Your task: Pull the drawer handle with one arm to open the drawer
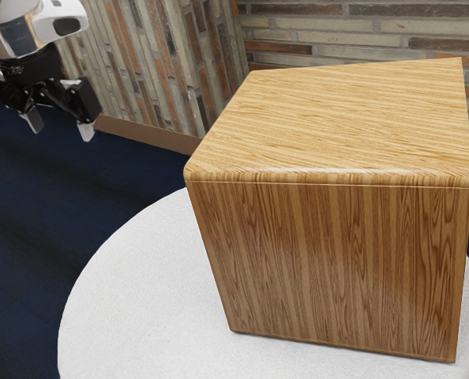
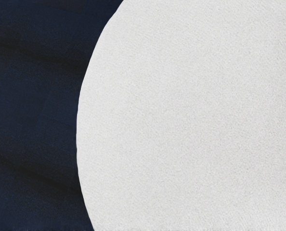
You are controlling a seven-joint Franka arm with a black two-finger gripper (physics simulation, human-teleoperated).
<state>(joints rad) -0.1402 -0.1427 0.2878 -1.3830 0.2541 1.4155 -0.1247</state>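
A wooden cabinet point(image 1: 337, 205) with oak grain stands on a round white table point(image 1: 140, 308). The faces turned to the exterior view are plain wood, with no drawer front or handle on them. My gripper point(image 1: 59, 125) hangs high at the exterior view's upper left, well away from the cabinet and above the dark floor. Its two fingers point(image 1: 85, 130) stand apart with nothing between them, so it is open. In the wrist view the white table top point(image 2: 191, 120) curves against the dark blue floor point(image 2: 32, 115).
A brick wall point(image 1: 179, 55) with a wooden skirting board point(image 1: 148, 134) runs behind the table. Dark blue floor point(image 1: 37, 237) surrounds the table on the exterior view's left. Bare table top lies in front of the cabinet.
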